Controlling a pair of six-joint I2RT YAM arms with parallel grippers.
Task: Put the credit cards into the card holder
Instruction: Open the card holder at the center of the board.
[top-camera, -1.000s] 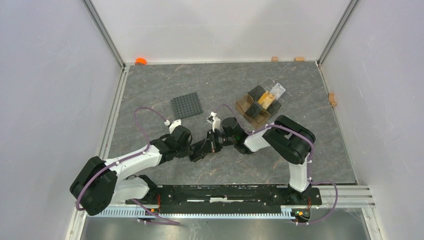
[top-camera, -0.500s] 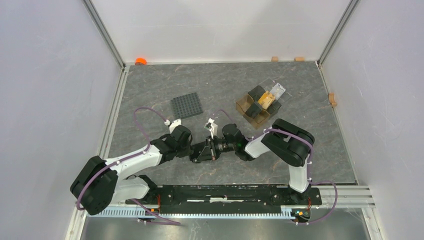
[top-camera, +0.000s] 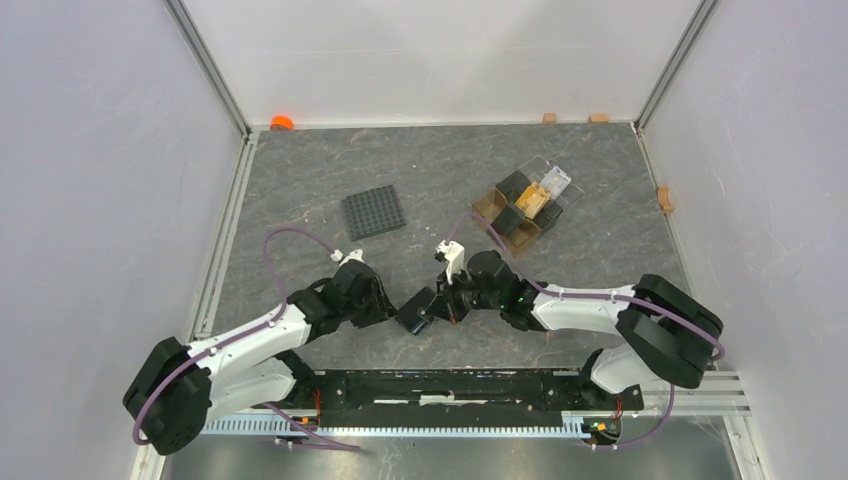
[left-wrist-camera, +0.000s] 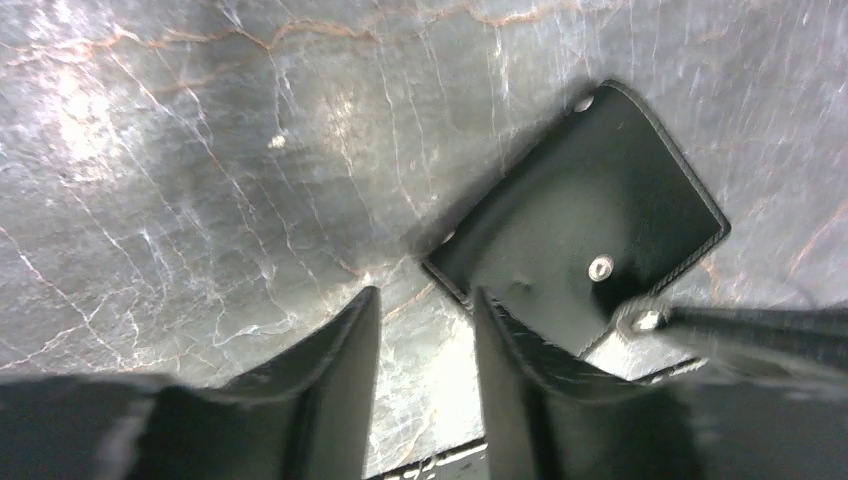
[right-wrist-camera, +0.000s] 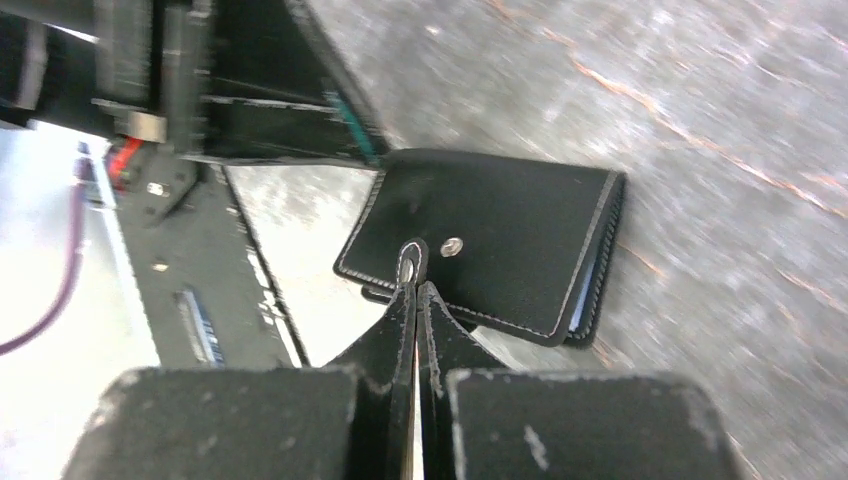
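The small black folding wallet (top-camera: 415, 311), edged with pale stitching, lies folded shut and askew on the grey marbled surface (top-camera: 300, 180), near the front edge at the middle. Two metal snap studs show on its upper face, and a pale blue-grey lining peeks out along one side. The closed tips of the right claw (right-wrist-camera: 413, 285) pinch its little strap tab. The thin rectangular plastic cards (top-camera: 533, 200), tan-orange and whitish, sit well apart from it, on the brown translucent box (top-camera: 490, 207) toward the far right.
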